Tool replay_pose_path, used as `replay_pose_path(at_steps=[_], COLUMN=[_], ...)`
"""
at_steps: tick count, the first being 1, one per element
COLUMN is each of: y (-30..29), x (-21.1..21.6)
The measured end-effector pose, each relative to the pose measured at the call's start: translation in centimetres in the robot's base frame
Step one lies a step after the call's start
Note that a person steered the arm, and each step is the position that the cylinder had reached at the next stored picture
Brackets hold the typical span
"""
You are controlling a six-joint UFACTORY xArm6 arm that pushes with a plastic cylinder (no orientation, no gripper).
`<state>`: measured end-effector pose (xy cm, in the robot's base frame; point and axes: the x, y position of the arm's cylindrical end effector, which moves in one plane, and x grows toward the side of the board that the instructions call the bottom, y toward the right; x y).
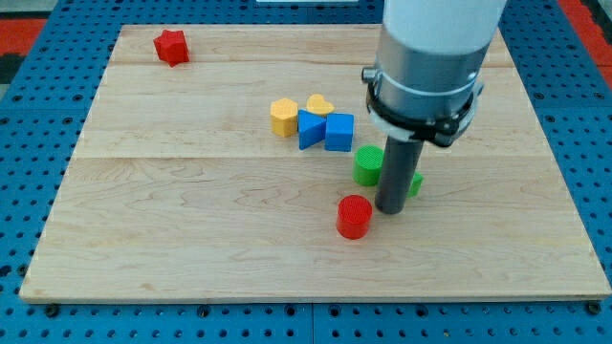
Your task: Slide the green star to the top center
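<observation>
- The wooden board (191,239) fills most of the view, pale planks lying on a blue pegboard surface (38,143) that frames it on every side.
- The arm's grey-and-white body (430,57) comes down from the view's top right, ending in a straight dark rod (397,177).
- My tip (390,210) sits on the board, right of centre. There's nothing to open or close here and nothing held; it's a plain rod in among the blocks.
- The green cylinder (367,164) stands just left of the rod, touching it or very nearly so.
- The red cylinder (354,216) sits just below and left of my tip, close beside it.
- The blue cube (339,132) and the blue triangular block (309,129) are pressed together above the green cylinder, near the board's middle.
- The yellow hexagonal block (283,117) touches the blue triangular block on its left.
- The yellow heart (319,104) is tucked just behind the two blue blocks.
- The red star (171,47) sits alone, far off at the view's top left corner of the board.
- The green star (414,183), the one that matters, is mostly hidden behind the rod; only a green sliver pokes out on its right side, just above my tip, well below the top centre.
</observation>
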<state>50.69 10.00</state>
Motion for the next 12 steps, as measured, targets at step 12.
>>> replay_pose_path(at_steps=[12], y=[-14.2], x=[-19.0])
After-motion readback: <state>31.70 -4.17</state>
